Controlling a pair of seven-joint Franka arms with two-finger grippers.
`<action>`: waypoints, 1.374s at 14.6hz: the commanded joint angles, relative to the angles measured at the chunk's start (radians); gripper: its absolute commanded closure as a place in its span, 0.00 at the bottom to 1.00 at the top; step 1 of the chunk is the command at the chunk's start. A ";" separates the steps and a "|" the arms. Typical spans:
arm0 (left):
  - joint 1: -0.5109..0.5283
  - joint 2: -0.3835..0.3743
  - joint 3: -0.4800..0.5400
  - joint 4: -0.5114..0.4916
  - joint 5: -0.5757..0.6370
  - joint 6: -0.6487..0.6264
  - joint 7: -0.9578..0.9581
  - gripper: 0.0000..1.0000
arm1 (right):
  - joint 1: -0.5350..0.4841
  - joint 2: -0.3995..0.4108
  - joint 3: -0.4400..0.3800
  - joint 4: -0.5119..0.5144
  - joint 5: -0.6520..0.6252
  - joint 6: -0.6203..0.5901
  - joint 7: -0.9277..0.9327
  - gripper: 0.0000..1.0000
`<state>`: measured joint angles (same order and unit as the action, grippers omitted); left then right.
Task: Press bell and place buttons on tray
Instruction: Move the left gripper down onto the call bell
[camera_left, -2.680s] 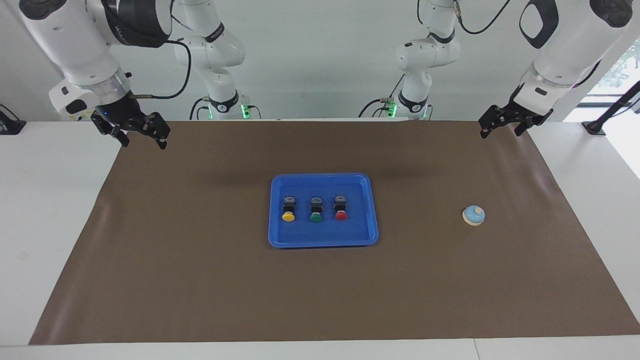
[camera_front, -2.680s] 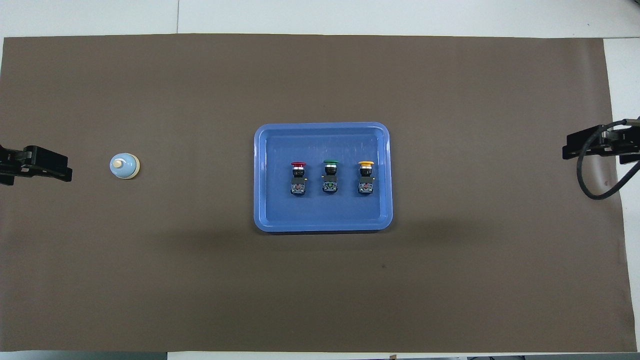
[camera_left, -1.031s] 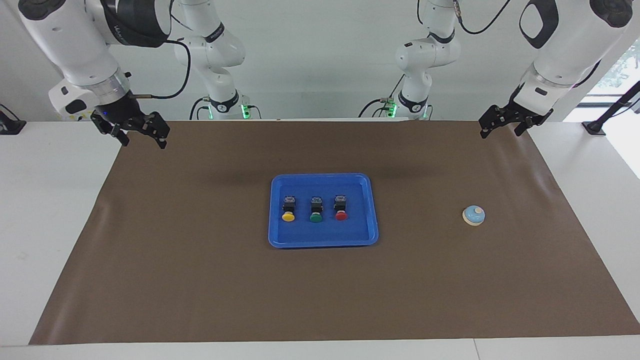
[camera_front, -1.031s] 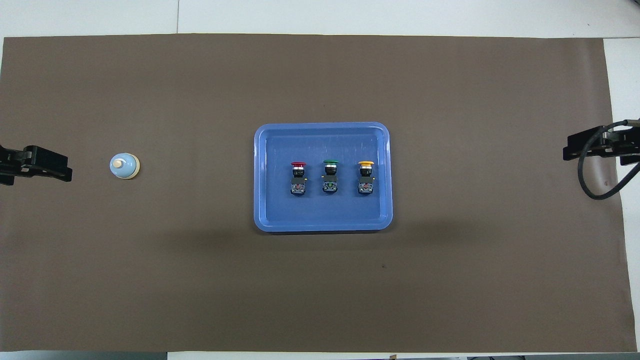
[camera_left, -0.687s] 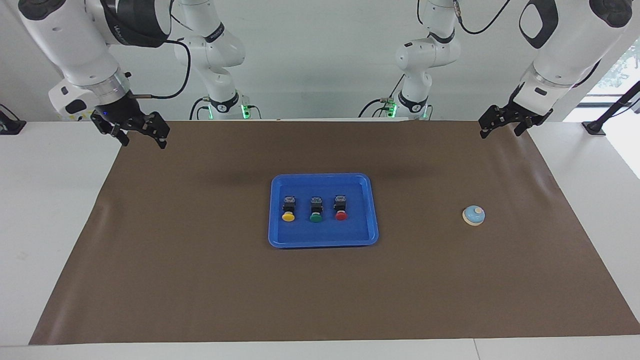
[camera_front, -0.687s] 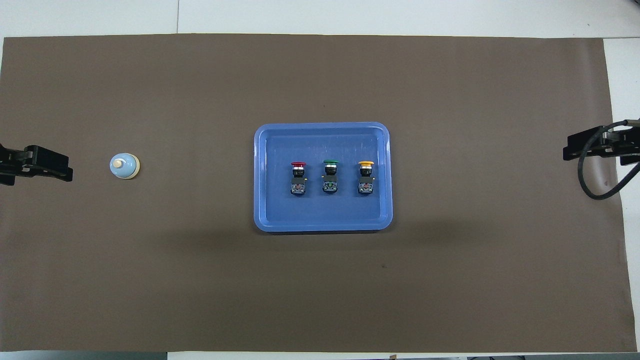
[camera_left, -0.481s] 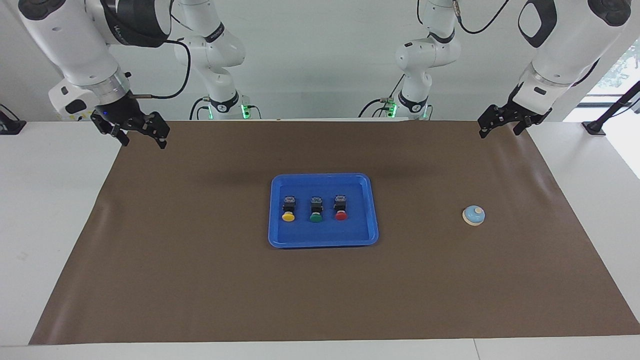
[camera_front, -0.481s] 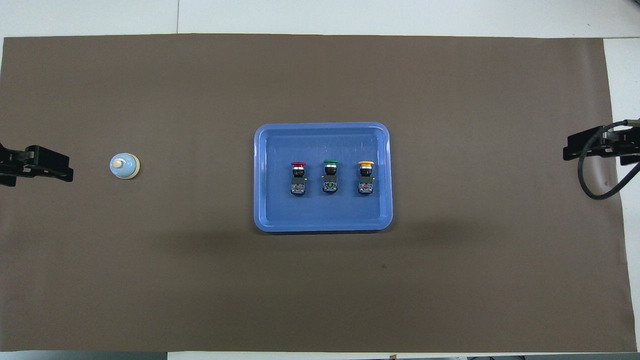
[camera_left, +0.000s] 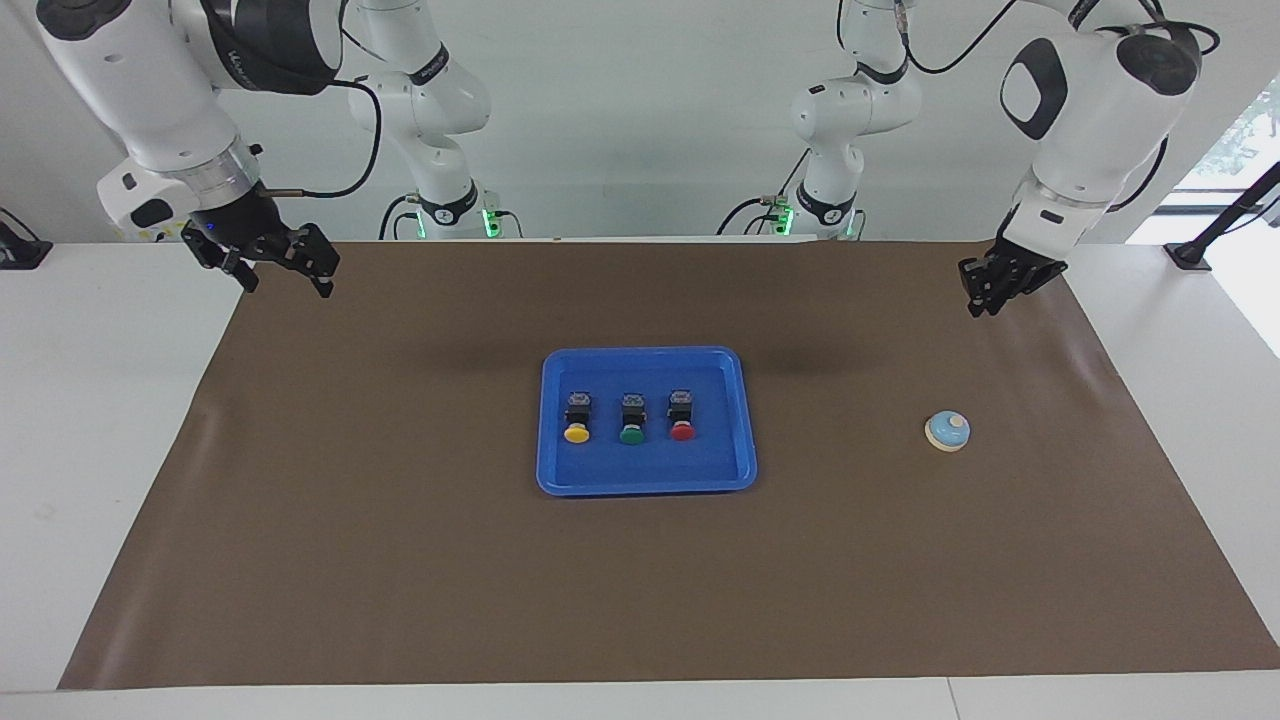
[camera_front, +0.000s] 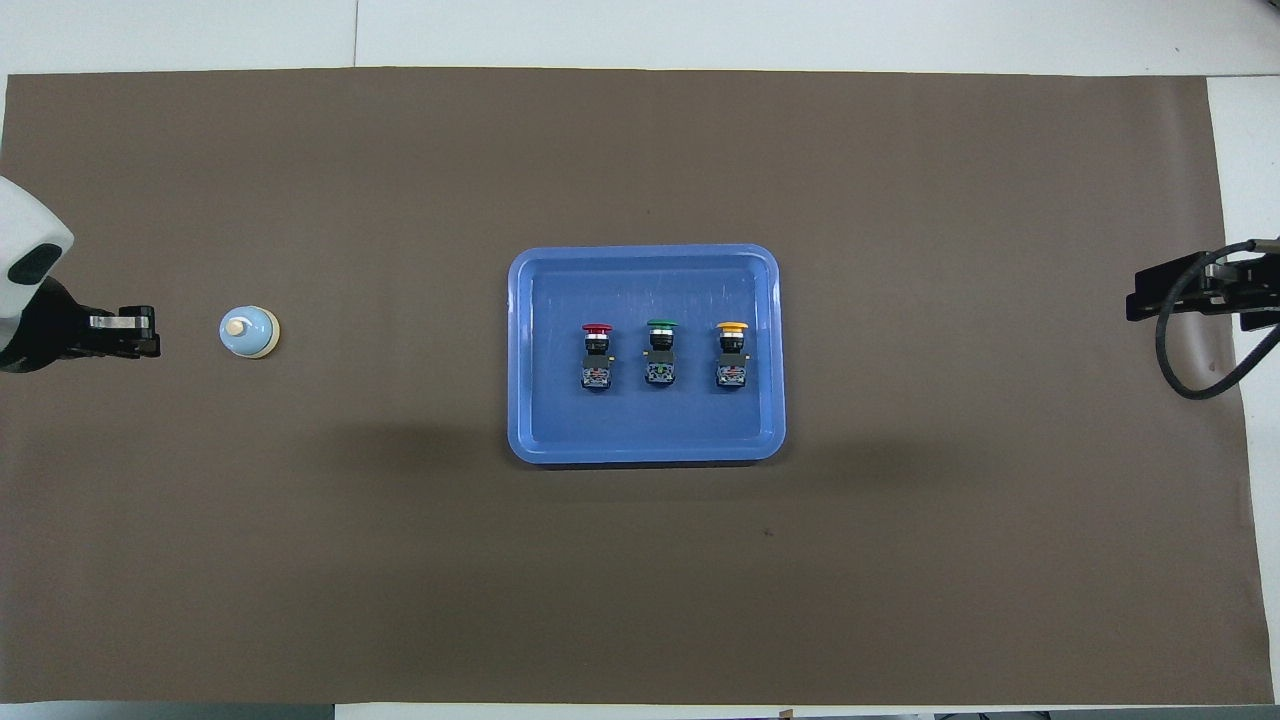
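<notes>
Both arms have glossy white rounded shells with black bands at the joints. The right arm (camera_left: 150, 90) carries a wide black collar with pale lettering, a ribbed silver wrist ring and a looping black cable. The left arm (camera_left: 1090, 110) bears a black oval patch. Both grippers are black. Green lights glow at two white arm bases.

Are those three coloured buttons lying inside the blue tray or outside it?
Inside. The three buttons sit in a row on the floor of the tray, within its raised rim.
</notes>
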<state>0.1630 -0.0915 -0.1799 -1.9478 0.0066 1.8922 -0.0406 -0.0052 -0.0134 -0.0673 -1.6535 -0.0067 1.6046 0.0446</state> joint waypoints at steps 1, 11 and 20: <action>0.015 0.083 0.007 -0.063 -0.007 0.157 0.017 1.00 | -0.009 -0.011 0.006 -0.005 0.011 -0.015 -0.009 0.00; 0.052 0.262 0.008 -0.132 -0.007 0.452 0.028 1.00 | -0.009 -0.011 0.006 -0.006 0.011 -0.015 -0.009 0.00; 0.059 0.319 0.008 -0.172 -0.007 0.535 0.027 1.00 | -0.009 -0.011 0.006 -0.006 0.011 -0.015 -0.009 0.00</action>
<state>0.2161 0.1971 -0.1695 -2.0941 0.0066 2.3800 -0.0281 -0.0052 -0.0134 -0.0673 -1.6535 -0.0067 1.6046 0.0446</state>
